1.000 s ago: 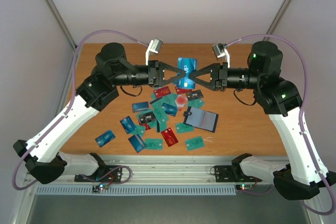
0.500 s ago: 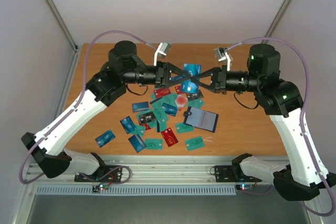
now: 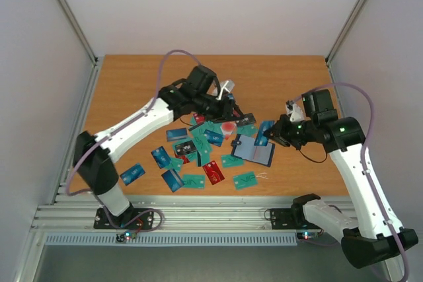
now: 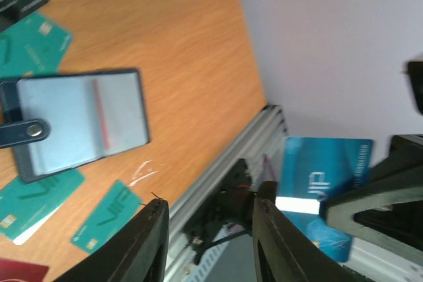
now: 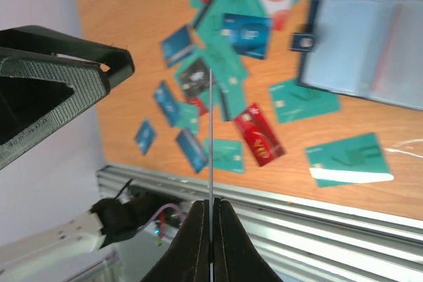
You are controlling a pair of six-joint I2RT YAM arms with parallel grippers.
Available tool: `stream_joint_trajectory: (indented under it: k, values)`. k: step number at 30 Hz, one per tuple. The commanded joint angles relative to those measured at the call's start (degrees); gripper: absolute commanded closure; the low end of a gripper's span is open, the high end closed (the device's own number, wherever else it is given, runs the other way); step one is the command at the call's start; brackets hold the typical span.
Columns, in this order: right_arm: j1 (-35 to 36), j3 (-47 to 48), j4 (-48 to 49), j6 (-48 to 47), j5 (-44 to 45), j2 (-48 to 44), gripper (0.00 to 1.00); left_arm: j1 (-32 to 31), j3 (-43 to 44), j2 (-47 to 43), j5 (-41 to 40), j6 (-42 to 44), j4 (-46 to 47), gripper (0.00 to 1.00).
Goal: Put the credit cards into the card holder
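From above, the card holder (image 3: 254,151) lies open on the tabletop (image 3: 132,84), just right of the scattered credit cards (image 3: 192,156). The right claw (image 3: 272,134) pinches a blue card (image 3: 264,131) over the holder's far right corner.

In the left wrist view, the left claw (image 4: 208,242) has its fingers partly open with nothing between them. The open holder lies flat beyond it, its clasp tab (image 4: 23,131) to one side, and the blue card hangs in the other claw.

In the right wrist view, the right claw is closed tight on the blue card, seen edge-on as a thin line. The holder and the loose cards lie below it.
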Motion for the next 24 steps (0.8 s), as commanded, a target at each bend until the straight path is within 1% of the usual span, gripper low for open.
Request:
stream_joint_trajectory:
  k: [1, 5, 9, 11, 13, 16, 19, 22, 24]
  values:
    - [-6.2, -7.2, 0.8, -8.3, 0.3, 0.6, 0.99, -0.6, -1.1, 6.6, -1.4, 5.8, -1.2, 0.66]
    - [-13.8, -16.8, 9.9, -9.7, -9.1, 3.6, 0.99, -0.9, 2.4, 14.8, -0.4, 10.3, -2.2, 0.77]
    - [-14.5, -21.0, 17.3, -10.8, -10.9, 8.9, 0.99, -0.9, 4.9, 21.4, -1.1, 14.5, -2.7, 0.88]
    - [-14.5, -22.6, 20.4, -10.7, -11.1, 12.2, 0.99, -1.0, 6.7, 24.3, 0.0, 15.9, -3.1, 0.91]
    - [-14.5, -23.6, 23.0, -13.0, -10.7, 15.6, 0.99, -1.0, 8.2, 27.4, 0.7, 17.8, -3.9, 0.95]
    - [-14.5, -24.6, 26.6, -14.4, -9.7, 18.9, 0.99, -1.1, 10.4, 30.9, 2.1, 20.1, -5.3, 0.97]
    - [-14.5, -25.5, 29.6, -15.3, -9.4, 21.4, 0.99, -1.2, 12.4, 33.2, 1.6, 23.1, -7.3, 0.97]
    - [-14.5, -27.5, 32.9, -16.4, -9.1, 21.4, 0.99, -1.2, 14.0, 34.7, 2.2, 25.7, -9.2, 0.97]
    - [-14.5, -29.1, 34.8, -17.0, -8.3, 20.5, 0.99, -1.4, 14.3, 35.0, 0.9, 27.5, -10.4, 0.97]
